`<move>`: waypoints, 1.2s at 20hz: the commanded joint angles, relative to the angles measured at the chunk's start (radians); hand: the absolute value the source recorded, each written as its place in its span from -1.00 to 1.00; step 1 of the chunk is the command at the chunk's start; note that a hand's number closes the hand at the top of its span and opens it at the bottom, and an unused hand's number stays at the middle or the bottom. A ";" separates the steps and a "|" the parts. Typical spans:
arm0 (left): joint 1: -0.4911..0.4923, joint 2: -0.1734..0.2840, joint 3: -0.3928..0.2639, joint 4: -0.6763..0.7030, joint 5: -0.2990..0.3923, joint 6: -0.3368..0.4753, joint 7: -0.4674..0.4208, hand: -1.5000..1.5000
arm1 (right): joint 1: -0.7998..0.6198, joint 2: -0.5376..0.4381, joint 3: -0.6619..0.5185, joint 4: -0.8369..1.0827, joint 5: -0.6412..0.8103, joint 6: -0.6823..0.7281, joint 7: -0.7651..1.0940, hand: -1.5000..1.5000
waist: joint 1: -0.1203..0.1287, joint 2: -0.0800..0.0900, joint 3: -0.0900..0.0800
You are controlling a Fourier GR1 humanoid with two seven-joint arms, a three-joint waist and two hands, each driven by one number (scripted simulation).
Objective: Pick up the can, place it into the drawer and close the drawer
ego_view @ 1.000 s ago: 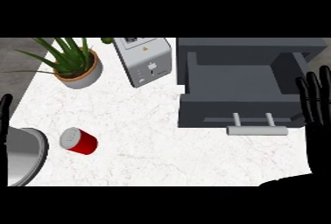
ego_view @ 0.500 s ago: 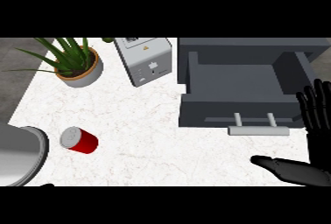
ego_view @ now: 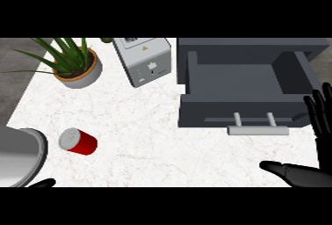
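Nothing shifted; can (ego_view: 78,141) lies far left of right hand (ego_view: 310,151).

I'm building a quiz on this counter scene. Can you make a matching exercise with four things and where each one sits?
Things:
1. red cylindrical can
2. green potted plant
3. open grey drawer
4. white boxy toaster

Places:
A. far left corner
B. right half of the counter
C. standing upright, near left
D. far edge, between plant and drawer

Pairs: 1-C, 2-A, 3-B, 4-D
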 commanded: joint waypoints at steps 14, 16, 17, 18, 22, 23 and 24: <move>-0.073 -0.004 -0.066 0.414 -0.004 0.079 -0.230 -1.00 | 0.086 -0.005 -0.083 -0.021 -0.061 0.080 -0.066 -1.00 | -0.004 0.001 0.000; -0.022 -0.012 -0.184 0.378 -0.053 0.180 -0.242 -1.00 | 0.118 0.024 -0.037 -0.125 -0.030 0.057 0.003 -1.00 | -0.003 0.000 0.000; -0.053 -0.012 -0.198 0.542 -0.032 0.217 -0.350 -1.00 | -0.023 -0.014 -0.065 0.008 -0.007 0.028 0.004 -1.00 | 0.000 0.003 -0.001; -0.036 -0.012 -0.086 0.536 0.017 0.130 -0.372 -1.00 | 0.060 -0.027 -0.127 -0.068 -0.119 0.085 0.002 -1.00 | -0.003 0.001 0.000; -0.107 -0.012 -0.085 0.679 0.022 0.172 -0.451 -1.00 | 0.049 -0.015 -0.109 -0.106 -0.072 0.064 0.027 -1.00 | -0.003 0.001 0.000; -0.047 -0.012 -0.078 0.643 0.046 0.167 -0.460 -1.00 | 0.116 -0.002 -0.099 -0.161 -0.065 0.076 0.038 -1.00 | -0.003 0.000 0.000; -0.034 -0.012 -0.182 0.704 0.056 0.256 -0.545 -1.00 | 0.043 -0.014 -0.110 -0.094 -0.072 0.064 0.040 -1.00 | -0.001 0.001 0.000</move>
